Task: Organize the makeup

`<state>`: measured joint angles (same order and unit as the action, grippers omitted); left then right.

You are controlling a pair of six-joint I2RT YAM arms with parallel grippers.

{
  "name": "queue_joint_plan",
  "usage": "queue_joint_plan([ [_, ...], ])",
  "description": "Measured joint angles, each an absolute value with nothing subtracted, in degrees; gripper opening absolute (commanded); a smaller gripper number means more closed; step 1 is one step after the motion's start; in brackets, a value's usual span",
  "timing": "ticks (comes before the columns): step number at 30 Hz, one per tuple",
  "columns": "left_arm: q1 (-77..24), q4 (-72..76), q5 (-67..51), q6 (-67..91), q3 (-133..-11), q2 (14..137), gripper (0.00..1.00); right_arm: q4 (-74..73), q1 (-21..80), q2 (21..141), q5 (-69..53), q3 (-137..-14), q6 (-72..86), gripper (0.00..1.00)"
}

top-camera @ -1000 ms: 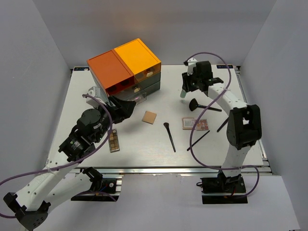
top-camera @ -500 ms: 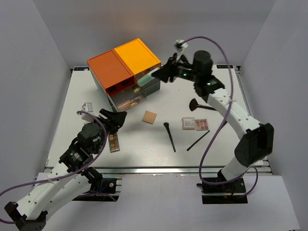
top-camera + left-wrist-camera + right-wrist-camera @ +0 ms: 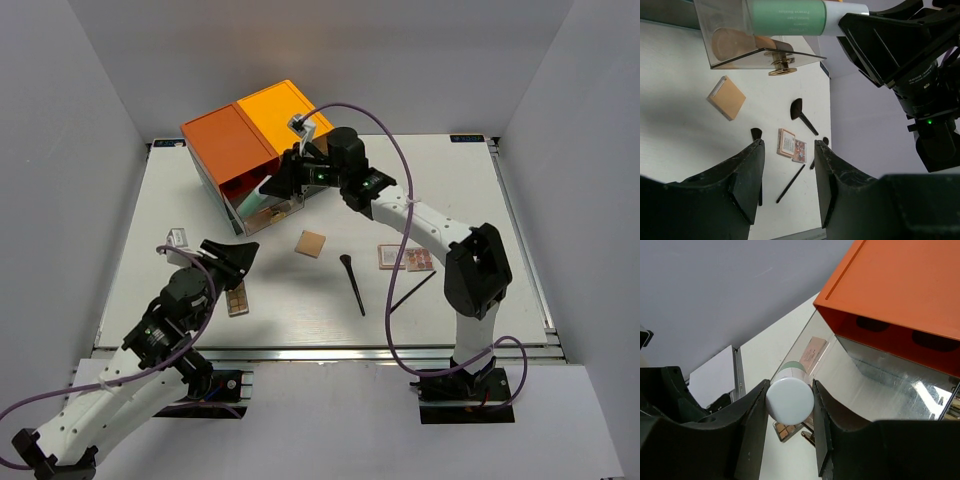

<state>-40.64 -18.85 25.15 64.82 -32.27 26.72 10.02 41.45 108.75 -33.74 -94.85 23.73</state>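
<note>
My right gripper [image 3: 281, 184] is shut on a green-white bottle [image 3: 789, 401] and holds it lengthwise at the mouth of a clear drawer [image 3: 264, 212] pulled out of the orange-topped box [image 3: 250, 130]. In the left wrist view the bottle [image 3: 790, 17] lies over the drawer [image 3: 755, 55], which holds a beige bottle [image 3: 740, 45]. My left gripper [image 3: 238, 255] is open and empty, near a brown palette [image 3: 237, 297]. On the table lie a tan compact [image 3: 312, 243], a black brush [image 3: 352, 283], a pink palette [image 3: 405, 258] and a thin brush [image 3: 412, 291].
A fan-headed brush [image 3: 802, 116] lies beyond the compact, hidden under the right arm in the top view. The orange box top [image 3: 900, 285] hangs just over the drawer opening. Grey walls close in the table on three sides.
My right arm has swung from the back right across to the drawer box, carrying the bottle. My left gripper has drawn back from the drawer, which stays pulled out.
</note>
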Motion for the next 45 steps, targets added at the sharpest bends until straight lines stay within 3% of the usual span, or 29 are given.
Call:
queue_joint_plan([
  [6, -40.6, -17.5, 24.9, 65.8, -30.5, 28.1, 0.53, 10.0, 42.1, 109.8, -32.9, -95.0, 22.3, 0.49],
  [8, -40.6, -16.6, 24.6, 65.9, -30.4, 29.6, 0.48, 10.0, 42.1, 110.3, -32.8, -95.4, 21.8, 0.58],
  [10, -40.6, -15.6, 24.4, 66.0, -30.4, 31.2, 0.36, 10.0, 42.1, 110.4, -32.6, -95.7, 21.2, 0.61],
  [15, -40.6, -12.9, 24.0, 65.5, -30.4, 35.5, 0.20, 10.0, 42.1, 110.5, -32.3, -96.9, 19.8, 0.65],
  [19, -40.6, -11.2, 24.0, 64.8, -30.4, 39.0, 0.10, 10.0, 41.7, 110.5, -32.3, -97.4, 18.9, 0.50],
  [20, -40.6, -10.9, 24.2, 64.5, -30.5, 39.9, 0.09, 10.0, 41.6, 110.3, -32.5, -97.4, 18.4, 0.33],
  [22, -40.6, -10.2, 24.8, 63.9, -30.7, 41.9, 0.02, 9.9, 40.8, 109.7, -33.8, -97.4, 17.0, 0.14],
  [23, -40.6, -9.9, 25.1, 63.4, -30.9, 43.1, 0.00, 9.5, 40.1, 109.1, -34.4, -97.4, 16.7, 0.00],
  [34, -40.6, -10.1, 37.1, 62.8, -39.2, 58.1, 0.00, 10.3, 23.6, 88.1, -36.6, -82.2, 14.4, 0.00],
  [45, -39.9, -18.8, 45.1, 71.3, -52.3, 70.9, 0.00, 9.1, 20.7, 81.1, -35.9, -69.7, 14.3, 0.00],
])
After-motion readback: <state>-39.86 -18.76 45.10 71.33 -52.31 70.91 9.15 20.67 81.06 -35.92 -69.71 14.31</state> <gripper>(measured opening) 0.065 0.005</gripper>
